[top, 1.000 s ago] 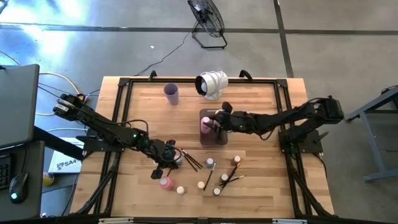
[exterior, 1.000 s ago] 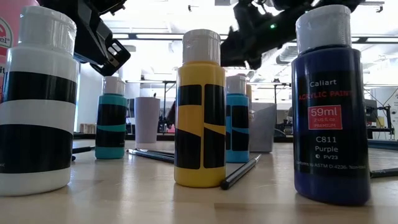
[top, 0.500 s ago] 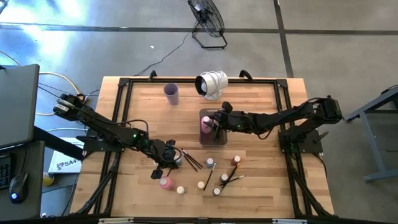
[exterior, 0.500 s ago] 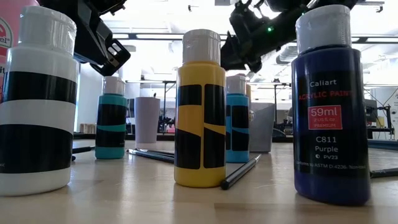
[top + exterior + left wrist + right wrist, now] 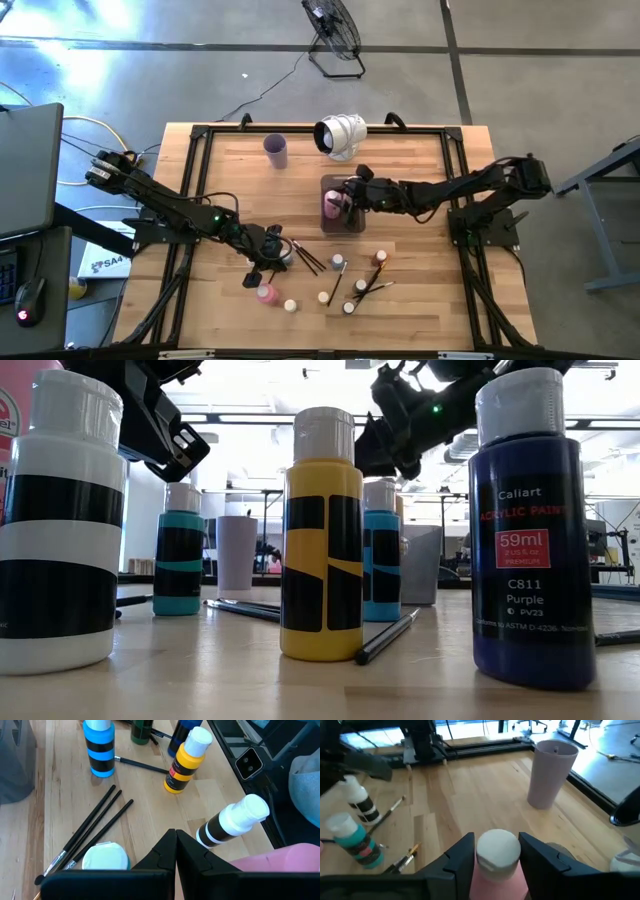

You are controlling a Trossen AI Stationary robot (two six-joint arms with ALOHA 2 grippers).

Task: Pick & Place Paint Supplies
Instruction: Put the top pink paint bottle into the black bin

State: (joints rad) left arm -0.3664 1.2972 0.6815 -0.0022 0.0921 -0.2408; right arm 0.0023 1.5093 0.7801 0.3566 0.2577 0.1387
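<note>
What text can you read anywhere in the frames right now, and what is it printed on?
"Caliart", "59ml", "C811", "Purple", "PV23": label of the dark blue paint bottle, low view.
"ACRYLIC PAINT": same label, faint.
"SA4": white box beside the table, high view; the rest is cut off.
Fine print under "59ml" and along the label's bottom: too small to read.

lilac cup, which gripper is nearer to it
Right. The right gripper is over the grey tray around a pink bottle, a short way from the lilac cup. The left gripper sits farther off among the loose paint bottles.
</note>
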